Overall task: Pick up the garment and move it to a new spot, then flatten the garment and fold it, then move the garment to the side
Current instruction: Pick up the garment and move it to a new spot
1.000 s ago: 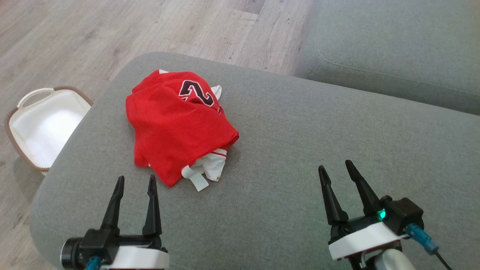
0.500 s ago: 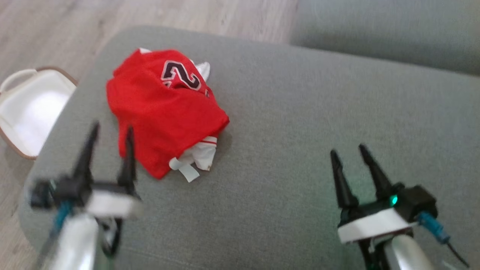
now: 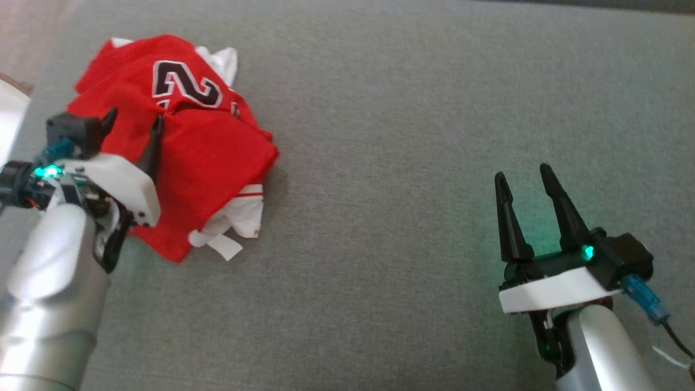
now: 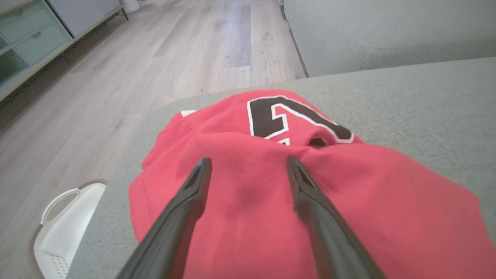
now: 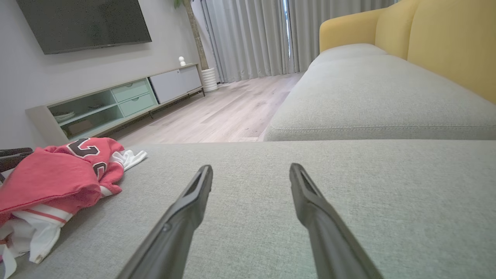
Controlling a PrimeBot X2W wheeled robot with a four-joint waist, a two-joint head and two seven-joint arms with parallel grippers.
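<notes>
1. Head view: left gripper (image 3: pixel 134 122), fingers apart, has advanced onto the crumpled garment (image 3: pixel 212 152), far left on the cushion (image 3: pixel 407 163).
2. Left wrist view: tips lie over red cloth, so pickup appears imminent.
3. Right wrist view: right gripper (image 5: pixel 250 166), spread and empty, sits well right.

You've got soft, even daylight; green glow tints the cushion (image 3: pixel 412 136) beside the right end effector (image 3: pixel 521 171), and wrist views warp at their edges.
</notes>
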